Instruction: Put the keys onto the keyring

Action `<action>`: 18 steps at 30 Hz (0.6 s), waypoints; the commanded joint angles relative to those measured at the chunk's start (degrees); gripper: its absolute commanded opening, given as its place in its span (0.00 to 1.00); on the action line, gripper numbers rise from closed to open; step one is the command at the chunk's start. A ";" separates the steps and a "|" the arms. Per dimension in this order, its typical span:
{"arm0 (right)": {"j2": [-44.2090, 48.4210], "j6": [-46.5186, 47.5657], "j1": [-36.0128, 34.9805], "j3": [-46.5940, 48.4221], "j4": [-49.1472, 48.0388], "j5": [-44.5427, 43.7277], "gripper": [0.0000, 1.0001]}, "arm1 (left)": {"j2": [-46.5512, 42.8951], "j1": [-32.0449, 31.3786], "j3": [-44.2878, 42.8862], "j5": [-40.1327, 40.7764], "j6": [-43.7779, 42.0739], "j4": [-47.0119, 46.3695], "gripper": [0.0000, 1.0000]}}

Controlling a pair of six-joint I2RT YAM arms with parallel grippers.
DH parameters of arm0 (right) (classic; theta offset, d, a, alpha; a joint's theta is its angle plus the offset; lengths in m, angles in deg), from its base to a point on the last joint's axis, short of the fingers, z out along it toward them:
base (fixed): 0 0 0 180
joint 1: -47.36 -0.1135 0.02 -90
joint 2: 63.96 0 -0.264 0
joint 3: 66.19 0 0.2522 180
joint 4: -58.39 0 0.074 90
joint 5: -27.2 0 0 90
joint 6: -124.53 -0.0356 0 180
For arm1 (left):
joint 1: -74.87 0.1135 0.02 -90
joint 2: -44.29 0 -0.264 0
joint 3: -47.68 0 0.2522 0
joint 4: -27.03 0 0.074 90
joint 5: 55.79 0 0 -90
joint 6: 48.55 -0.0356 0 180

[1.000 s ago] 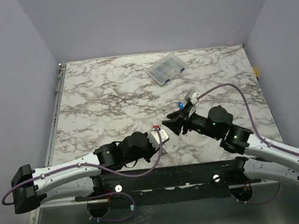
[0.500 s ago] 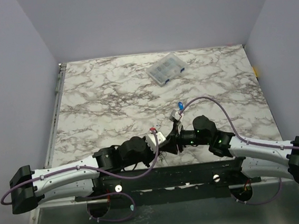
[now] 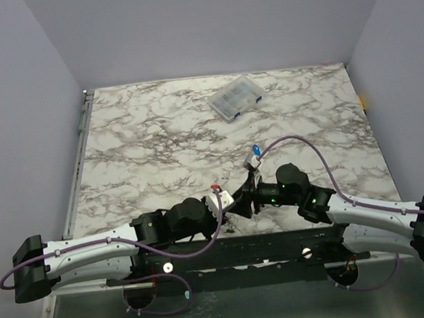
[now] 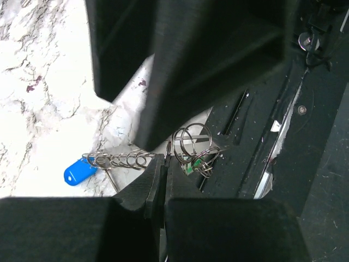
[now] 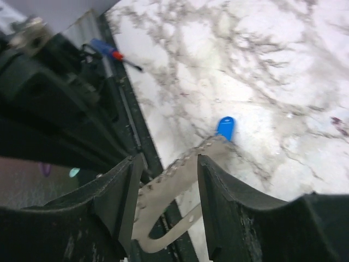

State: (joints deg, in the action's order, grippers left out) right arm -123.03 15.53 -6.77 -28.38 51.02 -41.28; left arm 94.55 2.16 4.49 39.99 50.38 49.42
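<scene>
Even overhead light, marble table (image 4: 38,125) blown white in left wrist view, close jaws dark and blurred

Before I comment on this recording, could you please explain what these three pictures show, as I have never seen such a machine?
It is two robot arms bolted at the near edge of a marble-patterned table. One picture looks down from above and behind them; the other two come from a camera on each wrist, so each sees its own two-fingered tool. Far back on the table lies a clear plastic compartment box. Near the arms lies a small key with a blue plastic head, apart from the metal chain and the thin silvery wire keyring. The left tool is shut and seems to pinch the keyring beside the chain. The right tool is open, its fingers standing apart on either side of what looks like the chain.
</scene>
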 commanded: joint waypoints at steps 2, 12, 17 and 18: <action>-1.38 -1.50 2.82 3.03 7.46 -11.43 0.55 | -0.59 -1.28 0.60 -0.41 -3.05 -2.06 0.00; -1.84 -6.39 3.91 -2.57 -2.61 2.73 0.55 | -0.37 -1.58 0.60 1.31 -4.39 -2.28 0.00; 2.00 -12.16 6.90 -7.07 -8.70 7.14 0.55 | 0.27 -1.56 0.34 2.80 -4.44 -2.29 0.00; 1.91 -12.55 6.95 -7.43 -9.46 8.54 0.55 | 0.35 -1.56 0.23 3.01 -4.39 -2.24 0.00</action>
State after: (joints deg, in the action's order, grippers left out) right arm -122.37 7.64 -1.02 -33.91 49.06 -39.29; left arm 94.59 0.92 4.58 40.72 46.75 48.59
